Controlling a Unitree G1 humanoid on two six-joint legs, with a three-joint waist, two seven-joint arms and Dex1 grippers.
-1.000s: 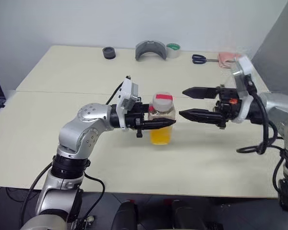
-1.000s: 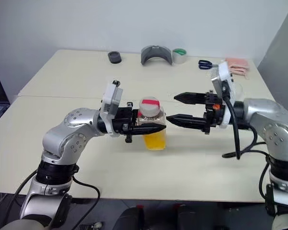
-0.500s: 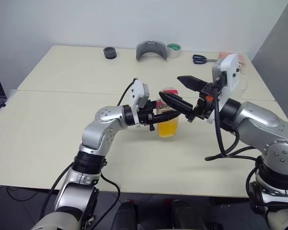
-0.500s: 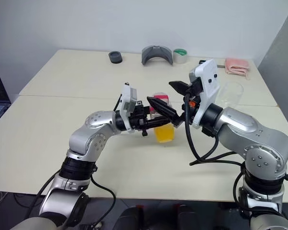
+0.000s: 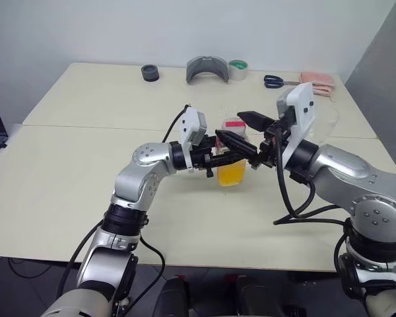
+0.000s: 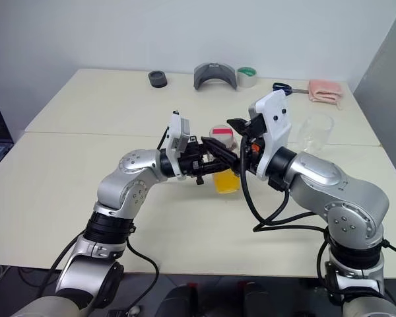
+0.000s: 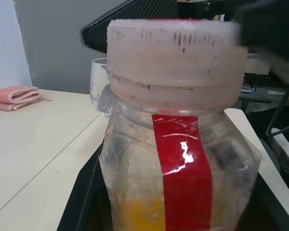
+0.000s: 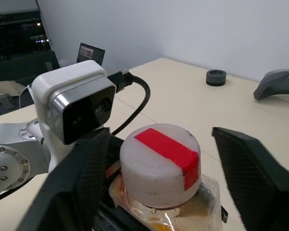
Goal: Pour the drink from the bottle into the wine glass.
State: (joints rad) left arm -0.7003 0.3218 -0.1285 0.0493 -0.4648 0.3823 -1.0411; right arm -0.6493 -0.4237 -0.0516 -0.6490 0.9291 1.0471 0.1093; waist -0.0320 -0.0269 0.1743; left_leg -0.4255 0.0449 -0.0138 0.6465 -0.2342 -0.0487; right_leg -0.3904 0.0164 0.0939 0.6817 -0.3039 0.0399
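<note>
The left gripper [image 5: 230, 157] is clamped around the body of the small clear plastic bottle [image 5: 231, 165], which holds orange-yellow drink [image 5: 230, 174] above the table [image 5: 86, 165]. The right gripper [image 8: 159, 166] straddles the bottle's pale cap with its red strip [image 8: 160, 163], its black fingers [image 8: 253, 171] spread on either side, not touching. The clear stemmed wine glass [image 6: 315, 130] stands just behind the right wrist.
</note>
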